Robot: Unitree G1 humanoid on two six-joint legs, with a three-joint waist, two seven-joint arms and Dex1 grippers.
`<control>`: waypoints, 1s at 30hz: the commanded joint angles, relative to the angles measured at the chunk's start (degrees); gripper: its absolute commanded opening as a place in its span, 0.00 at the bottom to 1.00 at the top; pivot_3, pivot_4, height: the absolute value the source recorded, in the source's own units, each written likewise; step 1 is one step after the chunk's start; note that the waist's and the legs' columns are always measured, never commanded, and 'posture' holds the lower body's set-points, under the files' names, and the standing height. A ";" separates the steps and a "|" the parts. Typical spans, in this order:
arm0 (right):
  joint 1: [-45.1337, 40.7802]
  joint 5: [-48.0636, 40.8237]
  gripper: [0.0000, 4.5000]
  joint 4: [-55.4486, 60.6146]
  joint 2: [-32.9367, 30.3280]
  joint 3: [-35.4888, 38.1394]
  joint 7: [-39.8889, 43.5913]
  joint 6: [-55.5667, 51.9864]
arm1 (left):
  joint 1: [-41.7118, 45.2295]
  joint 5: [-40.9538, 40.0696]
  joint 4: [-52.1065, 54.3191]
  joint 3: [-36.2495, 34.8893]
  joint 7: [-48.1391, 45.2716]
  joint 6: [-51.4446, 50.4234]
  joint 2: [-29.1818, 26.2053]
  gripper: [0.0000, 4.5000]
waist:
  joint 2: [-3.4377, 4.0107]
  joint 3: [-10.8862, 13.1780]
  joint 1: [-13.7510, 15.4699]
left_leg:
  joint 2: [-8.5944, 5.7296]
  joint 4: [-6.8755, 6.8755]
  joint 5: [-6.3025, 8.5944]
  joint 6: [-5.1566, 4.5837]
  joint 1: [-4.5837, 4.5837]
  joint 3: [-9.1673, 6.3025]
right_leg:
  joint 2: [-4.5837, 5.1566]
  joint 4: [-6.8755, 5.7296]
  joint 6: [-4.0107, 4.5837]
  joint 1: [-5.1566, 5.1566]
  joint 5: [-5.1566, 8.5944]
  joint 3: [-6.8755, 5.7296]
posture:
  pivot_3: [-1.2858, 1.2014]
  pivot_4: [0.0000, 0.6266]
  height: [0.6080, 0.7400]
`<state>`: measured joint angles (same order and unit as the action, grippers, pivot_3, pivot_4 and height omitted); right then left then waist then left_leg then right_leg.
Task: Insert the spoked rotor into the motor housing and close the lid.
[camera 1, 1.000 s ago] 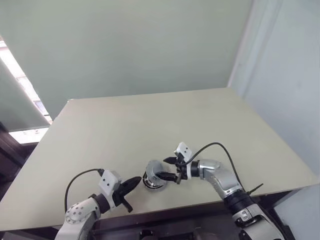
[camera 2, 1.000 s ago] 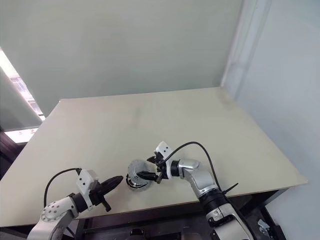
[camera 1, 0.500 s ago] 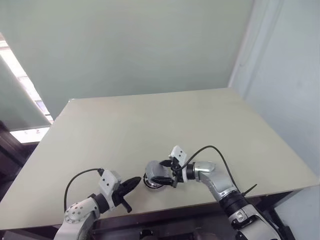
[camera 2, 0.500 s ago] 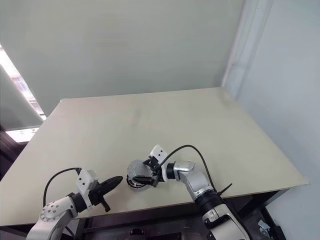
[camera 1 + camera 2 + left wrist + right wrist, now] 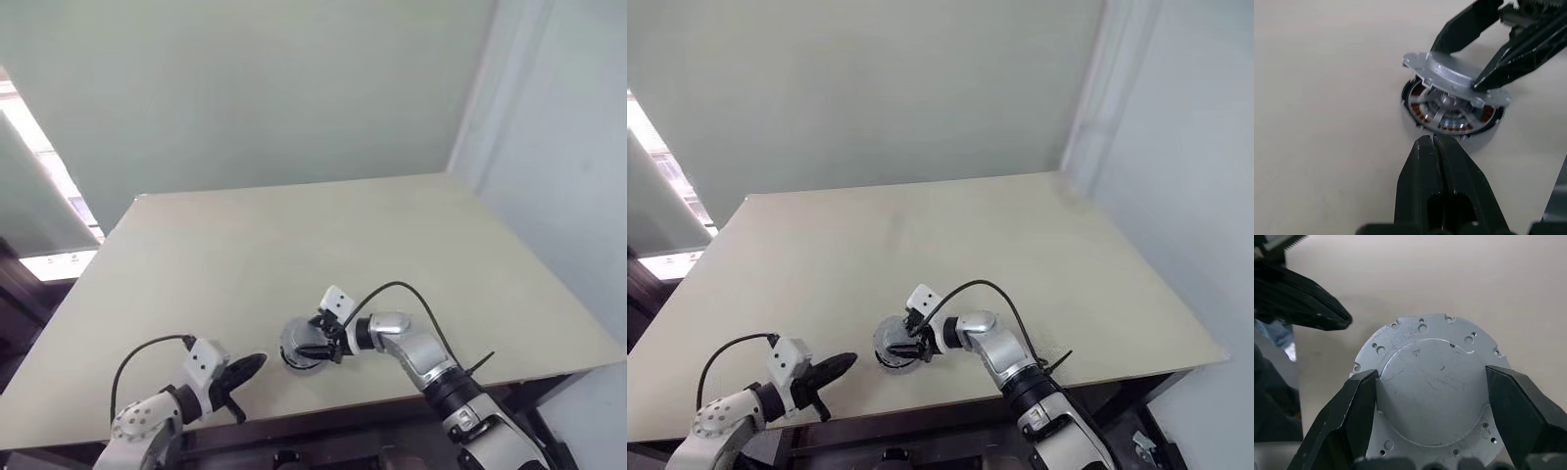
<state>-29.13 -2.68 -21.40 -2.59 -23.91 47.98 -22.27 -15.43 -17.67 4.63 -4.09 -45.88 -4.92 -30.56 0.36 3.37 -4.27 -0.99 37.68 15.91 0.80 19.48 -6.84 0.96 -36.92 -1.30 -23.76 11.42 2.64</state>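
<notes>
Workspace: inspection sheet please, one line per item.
Surface: pale beige table, bare apart from the parts near its front edge.
Job's things: motor housing on the table with the spoked rotor already seated inside; the lid is held tilted over it, not yet closed.
Clutter: nothing seen.
Grippers: right end effector has a finger on each side of the lid's rim, gripping it; left end effector is shut, empty, tip just short of the housing.
Cables: a black cable loops over each wrist, clear of the parts.
Surroundings: plain pale green wall behind the table, bright window strip at left.
</notes>
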 commanded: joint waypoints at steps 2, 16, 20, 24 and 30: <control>-1.37 2.36 0.72 3.81 1.22 -2.34 -2.80 -5.02 | 0.39 0.38 0.93 -1.14 0.25 0.78 -0.71 0.00 | 0.00 0.00 -0.01 | 0.00 0.03 0.00 0.00 0.00 0.00 | 0.00 0.00 0.00 0.01 0.00 0.00 | 0.52 0.00 1.00; -3.95 10.48 0.72 4.80 0.56 -10.21 -7.20 -15.88 | 0.35 0.77 1.03 0.56 1.26 0.89 0.79 0.00 | 0.02 -0.02 -0.05 | 0.03 0.05 0.00 0.01 -0.02 -0.01 | 0.01 0.00 0.00 0.01 0.00 -0.04 | 0.52 0.00 1.00; -4.76 11.43 0.72 4.40 0.34 -11.72 -7.01 -17.89 | 0.42 1.07 0.72 0.77 1.15 0.89 0.83 0.00 | 0.03 -0.04 -0.04 | 0.03 0.07 0.00 0.01 -0.03 -0.02 | 0.00 0.00 0.00 0.02 0.00 -0.06 | 0.52 0.00 1.00; -5.61 12.16 0.72 4.94 -0.38 -13.61 -5.84 -21.39 | 0.58 1.35 0.54 0.87 1.08 0.81 1.05 0.00 | 0.04 -0.07 -0.03 | 0.03 0.07 0.00 0.01 -0.03 -0.02 | 0.01 0.00 0.00 0.03 0.00 -0.06 | 0.52 0.00 1.00; -7.31 12.29 0.72 5.92 -1.57 -15.67 -4.19 -25.90 | 1.12 1.57 0.08 1.39 0.94 0.80 1.40 0.00 | 0.11 -0.10 0.03 | -0.04 0.04 0.01 0.02 -0.01 -0.06 | 0.06 0.03 0.00 0.03 0.00 -0.07 | 0.52 0.00 1.00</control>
<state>-36.20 8.48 -14.60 -2.66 -38.01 42.79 -45.25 -15.18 -16.33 4.06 -2.79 -44.76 -4.92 -29.17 0.48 3.27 -4.24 -1.04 37.70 15.92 0.82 19.49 -6.90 1.04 -36.87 -1.30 -23.73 11.43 2.57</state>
